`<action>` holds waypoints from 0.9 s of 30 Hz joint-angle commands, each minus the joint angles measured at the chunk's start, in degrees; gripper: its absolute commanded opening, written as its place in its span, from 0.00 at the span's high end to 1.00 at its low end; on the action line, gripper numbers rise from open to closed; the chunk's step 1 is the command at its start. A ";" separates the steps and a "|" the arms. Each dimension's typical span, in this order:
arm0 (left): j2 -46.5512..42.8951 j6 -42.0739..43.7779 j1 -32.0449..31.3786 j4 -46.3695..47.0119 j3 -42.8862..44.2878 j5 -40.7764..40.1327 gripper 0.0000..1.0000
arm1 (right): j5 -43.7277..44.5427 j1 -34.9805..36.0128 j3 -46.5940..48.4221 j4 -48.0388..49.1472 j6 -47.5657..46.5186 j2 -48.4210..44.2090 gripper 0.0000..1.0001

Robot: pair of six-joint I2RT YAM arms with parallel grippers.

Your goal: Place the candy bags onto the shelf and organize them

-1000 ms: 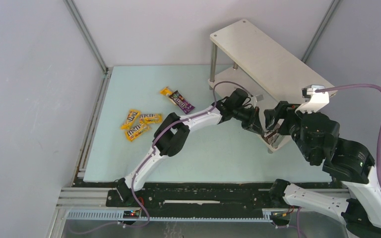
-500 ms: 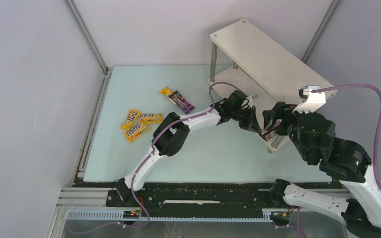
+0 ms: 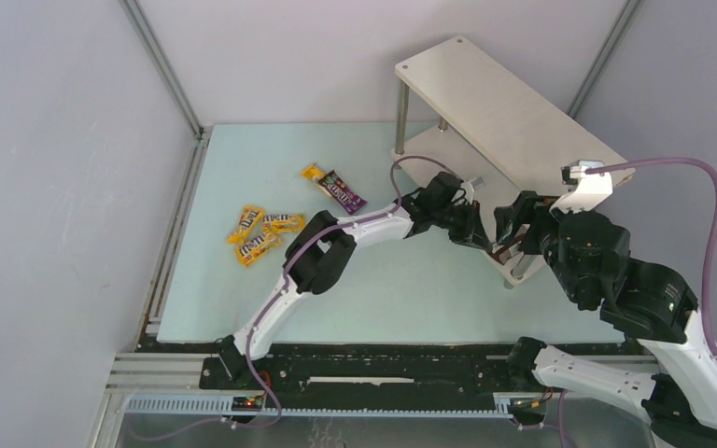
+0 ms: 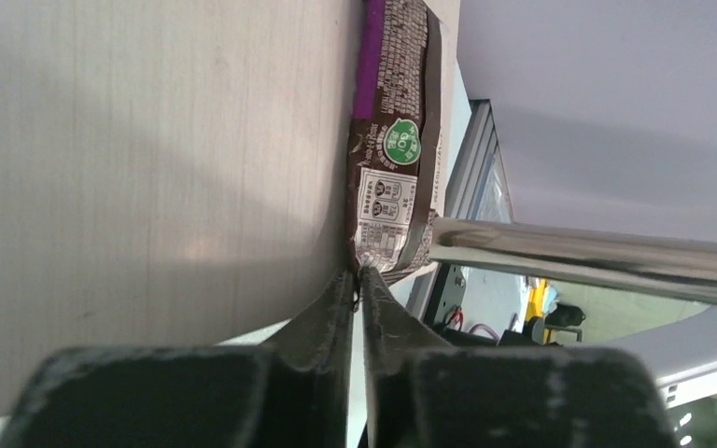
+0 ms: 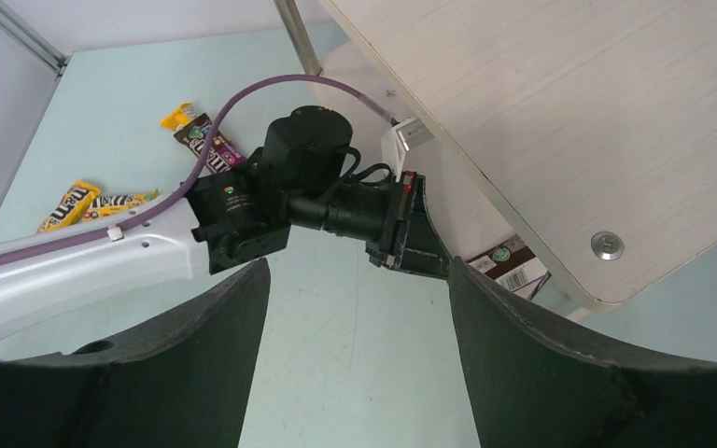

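The white two-tier shelf (image 3: 495,103) stands at the back right. A dark brown candy bag (image 4: 392,159) lies on its lower board at the near corner, also in the right wrist view (image 5: 512,266). My left gripper (image 4: 358,275) is shut on that bag's near edge; in the top view it (image 3: 482,241) is at the lower board's near-left edge. My right gripper (image 3: 509,229) hovers open and empty beside it, above the table (image 5: 355,271). Three yellow bags (image 3: 261,233) lie in a cluster at the left. A purple bag (image 3: 342,191) and another yellow one (image 3: 313,172) lie mid-table.
A silver shelf leg (image 4: 597,257) crosses the left wrist view right of the bag. The left arm (image 3: 336,247) stretches across the table's middle. Grey walls and metal frame posts (image 3: 163,70) enclose the pale green table (image 3: 401,289).
My left gripper has drawn back slightly to the left from the shelf corner. My right gripper has shifted a little to the left and stays open.
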 commanded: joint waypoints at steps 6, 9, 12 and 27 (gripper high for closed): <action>-11.52 2.69 0.01 1.67 -7.02 -1.36 0.54 | -0.22 -0.52 -0.06 1.49 -0.59 1.46 0.21; -14.45 3.28 0.27 1.75 -9.61 -1.45 0.40 | -0.55 -0.54 -0.17 1.43 -0.34 1.36 0.21; -20.64 5.62 0.93 1.80 -17.38 -2.41 0.33 | -1.03 -0.53 -0.23 0.93 0.07 1.11 0.21; -68.61 2.01 13.33 12.78 -70.84 -28.54 0.00 | -6.26 -0.64 0.22 5.21 -1.17 -2.53 0.09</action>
